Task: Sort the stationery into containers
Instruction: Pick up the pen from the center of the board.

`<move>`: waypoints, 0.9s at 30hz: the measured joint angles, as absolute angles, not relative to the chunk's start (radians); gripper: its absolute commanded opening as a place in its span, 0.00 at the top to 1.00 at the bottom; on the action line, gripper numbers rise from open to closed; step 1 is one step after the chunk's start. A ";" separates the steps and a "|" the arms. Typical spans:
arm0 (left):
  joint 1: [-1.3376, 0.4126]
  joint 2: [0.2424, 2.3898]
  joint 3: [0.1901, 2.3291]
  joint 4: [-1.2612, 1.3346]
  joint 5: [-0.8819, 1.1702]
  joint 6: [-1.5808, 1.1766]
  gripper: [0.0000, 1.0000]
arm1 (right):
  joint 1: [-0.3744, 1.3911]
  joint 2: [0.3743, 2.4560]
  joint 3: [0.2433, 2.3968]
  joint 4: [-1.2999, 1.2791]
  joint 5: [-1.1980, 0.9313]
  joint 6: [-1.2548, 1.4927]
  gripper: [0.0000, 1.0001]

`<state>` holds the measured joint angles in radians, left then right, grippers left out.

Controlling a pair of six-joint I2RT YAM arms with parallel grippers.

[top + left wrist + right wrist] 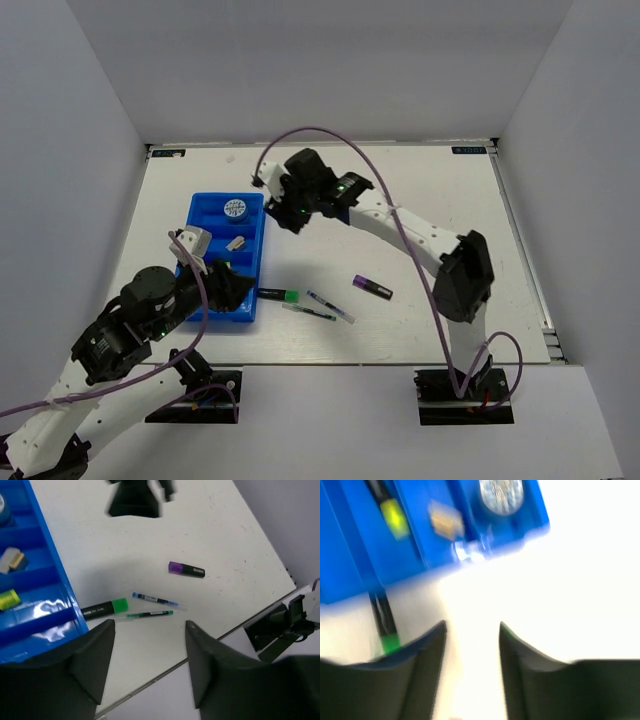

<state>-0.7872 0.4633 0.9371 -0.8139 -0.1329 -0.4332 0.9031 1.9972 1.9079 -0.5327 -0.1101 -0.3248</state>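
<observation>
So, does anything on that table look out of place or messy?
Nothing looks spilled or broken. But four items lie loose outside the blue tray, at mixed angles: a green-ended marker by its edge, a thin blue pen, a thin green pen, and a purple-ended marker farther off.

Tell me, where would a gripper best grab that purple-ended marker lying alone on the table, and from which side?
Probably around the middle of the purple-ended marker, coming straight down from above with the grip across its narrow barrel. It lies flat on the table, and both long sides are free; the thin pens lie apart from it.
</observation>
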 measured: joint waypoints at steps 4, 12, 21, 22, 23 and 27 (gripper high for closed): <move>-0.788 0.503 0.904 -0.827 -0.146 -0.443 0.12 | 0.847 1.893 1.784 -0.719 -0.110 -0.456 0.28; -0.788 0.608 0.853 -0.821 -0.112 -0.442 0.11 | 0.791 1.853 1.460 -0.942 -0.040 -0.608 0.27; -0.788 0.607 0.852 -0.802 -0.092 -0.442 0.11 | 0.757 1.854 1.370 -0.954 0.010 -0.619 0.27; -0.788 0.605 0.852 -0.802 -0.092 -0.442 0.11 | 0.754 1.854 1.365 -0.947 0.012 -0.617 0.27; -0.788 0.604 0.852 -0.803 -0.092 -0.442 0.11 | 0.751 1.856 1.360 -0.940 0.013 -0.614 0.27; -0.788 0.594 0.852 -0.807 -0.092 -0.442 0.11 | 0.739 1.888 1.354 -0.918 0.017 -0.601 0.27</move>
<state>-0.7876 0.5938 0.8516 -0.8074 -0.0917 -0.4419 0.7395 1.8877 1.3537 -0.9180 0.0170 -0.6014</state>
